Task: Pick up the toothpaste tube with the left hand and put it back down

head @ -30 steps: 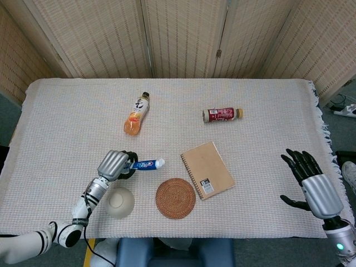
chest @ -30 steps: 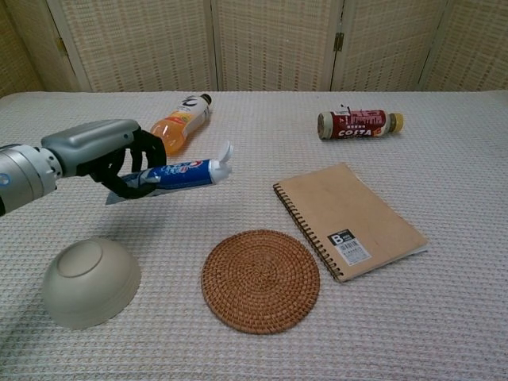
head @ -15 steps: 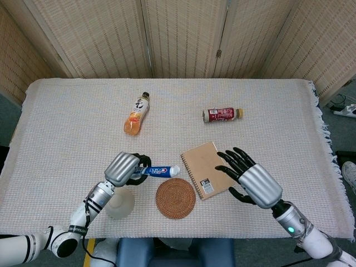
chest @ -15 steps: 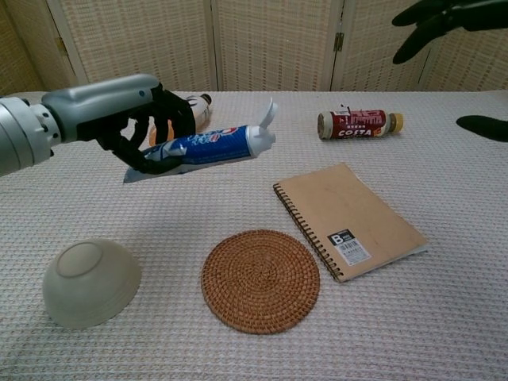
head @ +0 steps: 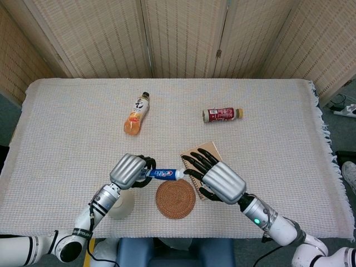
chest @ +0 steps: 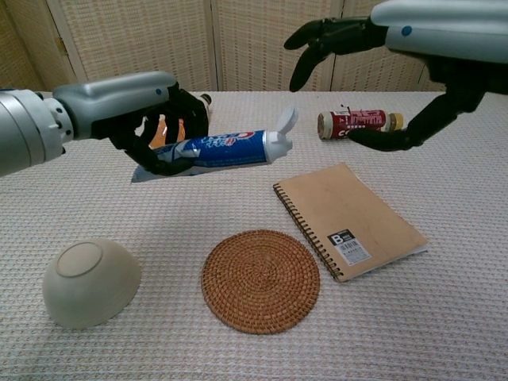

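While left hand (chest: 151, 127) grips soft blue-and-white plastic toothpaste tube (chest: 218, 151) by its tail end above tabletop (chest: 444, 317) front edge; light, squashable; right hand (chest: 373, 71) spread, empty.

Blue-and-white toothpaste tube (chest: 214, 151) with white cap, my hands silver with black fingers (chest: 171, 131). Tan notebook (chest: 349, 218), brown woven coaster (chest: 260, 279), pale grey-green bowl (chest: 89, 282), orange bottle (head: 135, 115), red bottle (chest: 357, 124), beige woven cloth on tabletop (head: 67, 128).

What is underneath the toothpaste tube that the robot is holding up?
The toothpaste tube, held in the air by the left hand, has only bare woven tablecloth below it. The round woven coaster and upturned bowl lie nearer the camera. The hand covers the tube's tail.
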`<action>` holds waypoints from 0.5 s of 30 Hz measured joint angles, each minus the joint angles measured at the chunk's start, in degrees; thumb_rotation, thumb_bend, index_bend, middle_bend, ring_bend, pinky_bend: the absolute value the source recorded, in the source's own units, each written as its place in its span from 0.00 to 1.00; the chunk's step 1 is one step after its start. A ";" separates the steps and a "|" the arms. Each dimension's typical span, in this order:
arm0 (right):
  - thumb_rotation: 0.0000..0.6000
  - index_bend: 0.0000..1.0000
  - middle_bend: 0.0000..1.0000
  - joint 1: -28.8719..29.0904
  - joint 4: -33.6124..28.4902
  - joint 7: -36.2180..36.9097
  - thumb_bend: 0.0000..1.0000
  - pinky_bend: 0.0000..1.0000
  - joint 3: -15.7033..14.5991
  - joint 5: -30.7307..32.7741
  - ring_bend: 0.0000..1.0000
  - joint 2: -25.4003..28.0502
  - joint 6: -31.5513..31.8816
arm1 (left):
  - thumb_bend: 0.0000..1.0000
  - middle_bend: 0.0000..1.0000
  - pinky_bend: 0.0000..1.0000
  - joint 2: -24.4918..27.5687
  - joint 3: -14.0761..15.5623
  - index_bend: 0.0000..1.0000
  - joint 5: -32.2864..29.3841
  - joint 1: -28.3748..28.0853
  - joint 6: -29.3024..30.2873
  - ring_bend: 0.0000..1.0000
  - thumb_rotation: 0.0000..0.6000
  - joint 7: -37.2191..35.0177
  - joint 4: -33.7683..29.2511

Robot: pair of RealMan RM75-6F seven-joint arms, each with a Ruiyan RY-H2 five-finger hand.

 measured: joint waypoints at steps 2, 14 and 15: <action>1.00 0.28 0.09 0.84 0.08 -1.20 0.47 0.00 0.16 1.04 0.03 -0.85 -0.68 | 0.70 0.77 0.68 -0.30 -0.10 0.76 -0.49 -0.26 0.20 0.68 1.00 0.44 -0.24; 1.00 0.31 0.10 2.79 0.81 -5.84 0.47 0.00 -0.52 6.07 0.03 -3.30 -1.83 | 0.70 0.77 0.68 -0.33 0.21 0.76 -0.92 -0.51 0.69 0.68 1.00 -0.75 -0.04; 1.00 0.31 0.10 2.79 0.83 -5.93 0.47 0.00 -0.58 6.25 0.03 -3.29 -1.64 | 0.70 0.77 0.68 -0.23 0.28 0.76 -0.79 -0.45 0.72 0.68 1.00 -1.00 0.01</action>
